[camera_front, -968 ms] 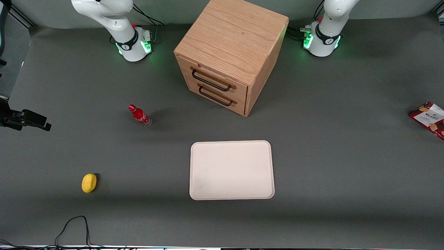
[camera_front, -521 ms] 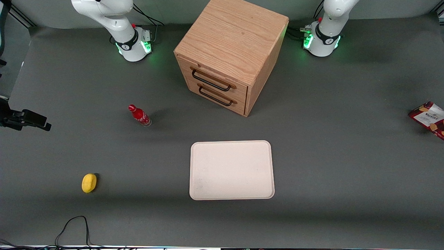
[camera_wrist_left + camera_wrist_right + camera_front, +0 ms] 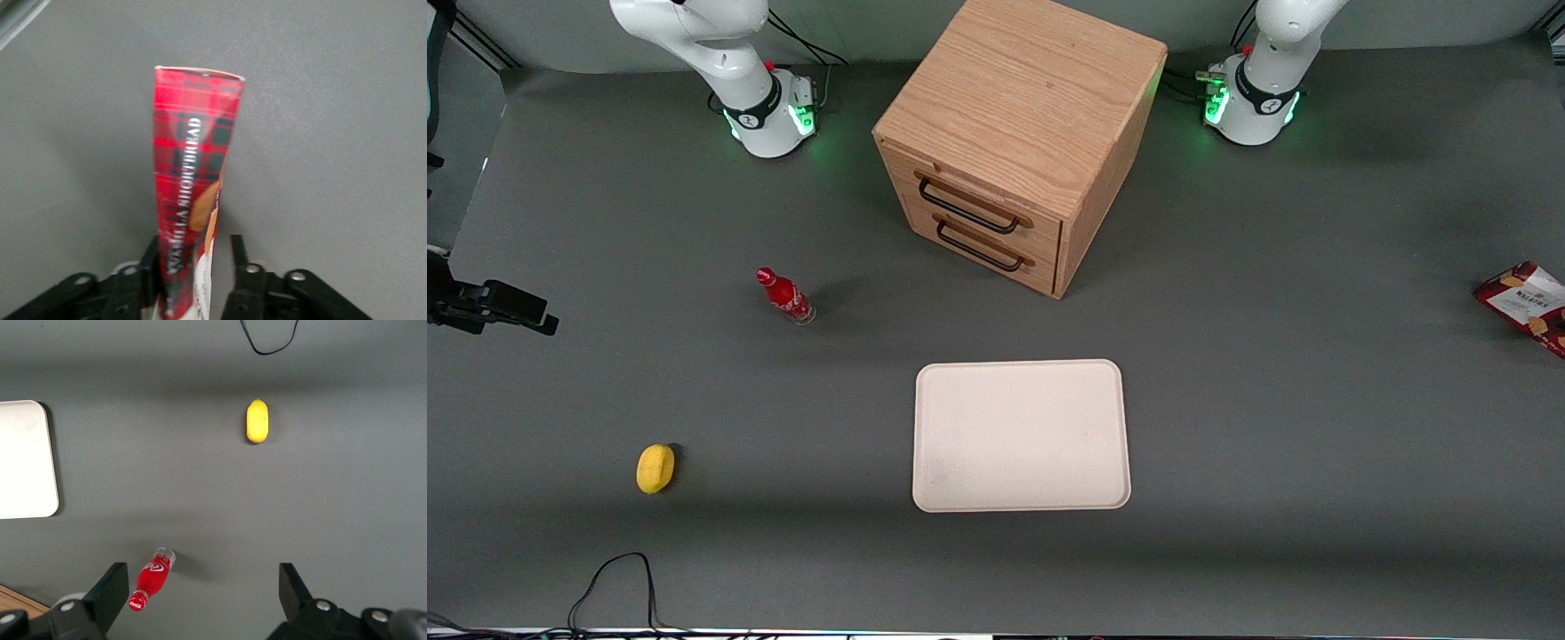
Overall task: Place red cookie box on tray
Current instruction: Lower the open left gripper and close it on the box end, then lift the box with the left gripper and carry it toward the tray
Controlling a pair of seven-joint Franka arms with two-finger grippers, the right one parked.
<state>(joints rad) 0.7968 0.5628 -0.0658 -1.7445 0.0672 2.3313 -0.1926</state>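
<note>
Gripper slightly lower, "SHORTBREAD" box in claw point(image 3: 197, 280).

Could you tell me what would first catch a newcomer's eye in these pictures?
Probably the big wooden drawer cabinet mid-table, with the bare cream tray nearer the front camera. Then the red cookie box, standing between the fingers of the left arm's hand at the working arm's end of the table. A red soda bottle and a yellow lemon-like object lie toward the parked arm's end.

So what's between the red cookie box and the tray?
Nothing, just bare gray table, as the front view shows. The gripper is at the red cookie box, toward the working arm's end.
</note>
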